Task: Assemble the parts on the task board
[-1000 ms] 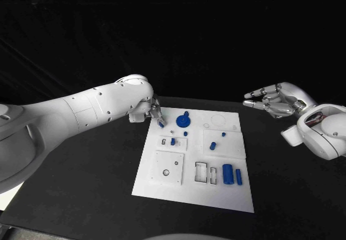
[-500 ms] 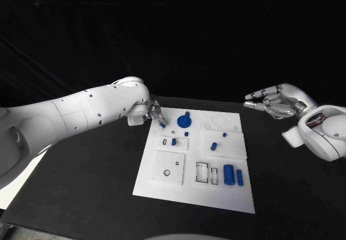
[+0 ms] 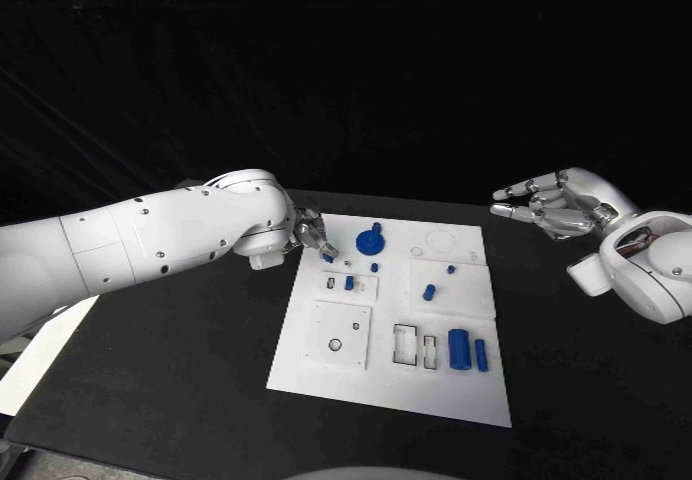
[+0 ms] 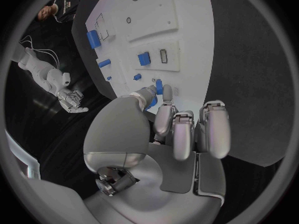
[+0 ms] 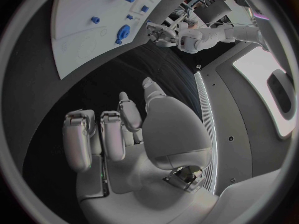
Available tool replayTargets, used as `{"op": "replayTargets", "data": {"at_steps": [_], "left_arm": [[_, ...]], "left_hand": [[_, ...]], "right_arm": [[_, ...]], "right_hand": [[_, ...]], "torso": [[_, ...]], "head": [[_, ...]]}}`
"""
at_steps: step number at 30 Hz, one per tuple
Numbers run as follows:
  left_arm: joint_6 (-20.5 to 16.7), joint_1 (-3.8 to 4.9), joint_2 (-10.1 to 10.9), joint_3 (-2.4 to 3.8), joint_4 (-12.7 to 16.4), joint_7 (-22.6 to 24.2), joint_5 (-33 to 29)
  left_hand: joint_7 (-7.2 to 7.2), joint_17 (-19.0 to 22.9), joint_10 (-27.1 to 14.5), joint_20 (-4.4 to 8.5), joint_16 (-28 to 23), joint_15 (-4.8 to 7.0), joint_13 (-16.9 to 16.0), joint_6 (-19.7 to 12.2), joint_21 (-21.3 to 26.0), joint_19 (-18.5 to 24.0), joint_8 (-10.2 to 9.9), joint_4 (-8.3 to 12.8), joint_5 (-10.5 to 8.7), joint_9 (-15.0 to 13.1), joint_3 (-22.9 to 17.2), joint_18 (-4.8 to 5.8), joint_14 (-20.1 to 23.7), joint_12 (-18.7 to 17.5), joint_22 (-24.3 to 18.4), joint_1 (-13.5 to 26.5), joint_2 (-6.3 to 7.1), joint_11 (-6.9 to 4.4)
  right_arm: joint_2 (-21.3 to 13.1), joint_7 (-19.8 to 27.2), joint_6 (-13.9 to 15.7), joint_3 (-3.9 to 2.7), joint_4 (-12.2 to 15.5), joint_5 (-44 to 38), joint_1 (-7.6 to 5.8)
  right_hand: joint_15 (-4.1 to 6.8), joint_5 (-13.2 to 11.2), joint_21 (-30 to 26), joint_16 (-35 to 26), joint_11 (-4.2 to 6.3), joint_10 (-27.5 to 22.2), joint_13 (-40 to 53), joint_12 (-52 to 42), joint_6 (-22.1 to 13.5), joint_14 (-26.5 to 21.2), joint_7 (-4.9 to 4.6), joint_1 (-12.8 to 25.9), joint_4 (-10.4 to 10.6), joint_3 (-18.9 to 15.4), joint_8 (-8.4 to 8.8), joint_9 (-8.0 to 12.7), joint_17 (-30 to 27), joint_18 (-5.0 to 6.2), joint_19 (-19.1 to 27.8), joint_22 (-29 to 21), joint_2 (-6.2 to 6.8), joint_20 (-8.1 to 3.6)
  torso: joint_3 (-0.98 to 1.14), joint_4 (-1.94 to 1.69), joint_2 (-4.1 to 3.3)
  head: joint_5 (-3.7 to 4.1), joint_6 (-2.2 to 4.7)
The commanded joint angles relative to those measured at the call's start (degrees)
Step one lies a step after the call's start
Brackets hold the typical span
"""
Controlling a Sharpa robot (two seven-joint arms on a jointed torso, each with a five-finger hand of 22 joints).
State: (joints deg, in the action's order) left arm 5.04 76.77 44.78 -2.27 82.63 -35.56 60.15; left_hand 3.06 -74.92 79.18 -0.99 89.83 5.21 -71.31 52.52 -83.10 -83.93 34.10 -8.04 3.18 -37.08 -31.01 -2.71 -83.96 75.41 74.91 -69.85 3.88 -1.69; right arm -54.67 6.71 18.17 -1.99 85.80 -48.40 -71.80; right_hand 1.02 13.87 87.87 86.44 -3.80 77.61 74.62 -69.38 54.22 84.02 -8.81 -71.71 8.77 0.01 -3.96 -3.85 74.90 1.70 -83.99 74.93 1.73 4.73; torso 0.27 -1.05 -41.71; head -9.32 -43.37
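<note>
White task board (image 3: 387, 385) lies mid-bench, blue parts scattered across it.
From the head view the left hand (image 3: 309, 237) sits at the board's far left corner, its grip visible past the arm; the left wrist view shows its fingers (image 4: 163, 115) pinching a small blue part (image 4: 159, 87) just above the board. The right hand (image 3: 555, 203) hovers well off the board's right edge, fingers curled and apart, holding nothing. A blue gear-like part (image 3: 369, 241) stands nearby.

Dim scene with a black backdrop, light from above making the task board (image 3: 389, 330) glare near white, faint shadows under the left hand (image 3: 312, 237) at ten o'clock, fisheye wrist views bending straight edges toward their dark rims
</note>
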Motion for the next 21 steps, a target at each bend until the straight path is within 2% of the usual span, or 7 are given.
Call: {"op": "replayTargets", "data": {"at_steps": [1, 6, 10, 14, 21], "left_arm": [[-5.7, -0.83, 1.0, 0.00, 2.2, 0.4, 4.7], [-7.8, -2.08, 2.4, 0.00, 4.6, 0.4, 7.0], [-9.2, -3.05, 2.9, 0.01, 5.9, 0.5, 8.7], [-9.8, -3.79, 3.0, 0.02, 6.4, 0.5, 9.7], [-9.8, -5.07, 2.8, 0.02, 6.9, 0.5, 10.5]], "left_hand": [[-0.84, -15.1, 0.5, 0.04, 0.2, -0.05, -0.3, 0.3, -0.4, -2.9, 0.5, 4.4, 0.05, -0.2, -4.9, 0.55, -6.0, 0.4, 5.5, 0.5, -0.01, -0.17], [-0.92, -15.1, 0.7, 0.10, 0.2, 0.03, -0.5, 0.3, -0.4, -2.9, 0.8, 4.5, 0.05, -0.4, -5.5, 0.57, -6.0, 0.6, 5.6, 0.7, 0.23, -0.26], [-0.97, -15.1, 0.7, 0.15, 0.2, 0.07, -0.5, 0.3, -0.5, -2.9, 1.0, 4.5, 0.05, -0.5, -5.9, 0.58, -6.0, 0.6, 5.6, 0.9, 0.42, -0.31], [-0.99, -15.1, 0.8, 0.17, 0.2, 0.09, -0.5, 0.3, -0.5, -3.0, 1.1, 4.5, 0.05, -0.5, -6.1, 0.59, -6.0, 0.6, 5.7, 0.9, 0.51, -0.33], [-1.00, -15.1, 0.8, 0.18, 0.2, 0.11, -0.5, 0.3, -0.5, -3.0, 1.1, 4.5, 0.03, -0.5, -6.3, 0.59, -6.0, 0.6, 5.7, 1.0, 0.58, -0.34]], "right_arm": [[0.0, 0.0, -0.7, 0.00, 0.0, 0.0, 0.04], [0.0, 0.1, -0.7, 0.01, -0.1, 0.0, 0.05], [0.0, 0.1, -0.7, 0.02, -0.1, 0.0, 0.07], [0.0, 0.1, -0.8, 0.03, -0.1, 0.0, 0.11], [0.0, 0.1, -0.8, 0.04, -0.1, 0.1, 0.19]], "right_hand": [[-0.34, 0.2, -0.2, -0.3, -0.04, -0.5, -0.1, 0.2, 0.4, 4.6, -0.04, 0.1, 0.0, -0.3, -0.08, -0.1, 9.7, -0.70, -4.3, 10.5, -0.36, 0.37], [-0.34, 0.2, -0.2, -0.3, -0.04, -0.5, -0.1, 0.2, 0.4, 4.6, -0.04, 0.1, 0.0, -0.3, -0.08, -0.1, 9.7, -0.70, -4.3, 10.5, -0.36, 0.37], [-0.34, 0.2, -0.2, -0.3, -0.04, -0.5, -0.1, 0.2, 0.4, 4.6, -0.04, 0.1, 0.0, -0.3, -0.08, -0.1, 9.7, -0.70, -4.3, 10.5, -0.36, 0.37], [-0.34, 0.2, -0.2, -0.3, -0.04, -0.5, -0.1, 0.2, 0.4, 4.6, -0.04, 0.1, 0.0, -0.3, -0.08, -0.1, 9.7, -0.70, -4.3, 10.5, -0.36, 0.37], [-0.34, 0.2, -0.2, -0.3, -0.04, -0.5, -0.1, 0.2, 0.4, 4.6, -0.04, 0.1, 0.0, -0.3, -0.08, -0.1, 9.7, -0.70, -4.3, 10.5, -0.36, 0.37]], "torso": [[0.01, -0.23, 0.12], [-0.04, -0.32, 0.17], [-0.03, -0.24, 0.13], [-0.04, -0.22, 0.10], [-0.05, -0.28, 0.07]], "head": [[-0.12, -0.19], [-0.03, -0.35], [-0.09, -0.33], [-0.21, -0.49], [0.10, -0.74]]}}
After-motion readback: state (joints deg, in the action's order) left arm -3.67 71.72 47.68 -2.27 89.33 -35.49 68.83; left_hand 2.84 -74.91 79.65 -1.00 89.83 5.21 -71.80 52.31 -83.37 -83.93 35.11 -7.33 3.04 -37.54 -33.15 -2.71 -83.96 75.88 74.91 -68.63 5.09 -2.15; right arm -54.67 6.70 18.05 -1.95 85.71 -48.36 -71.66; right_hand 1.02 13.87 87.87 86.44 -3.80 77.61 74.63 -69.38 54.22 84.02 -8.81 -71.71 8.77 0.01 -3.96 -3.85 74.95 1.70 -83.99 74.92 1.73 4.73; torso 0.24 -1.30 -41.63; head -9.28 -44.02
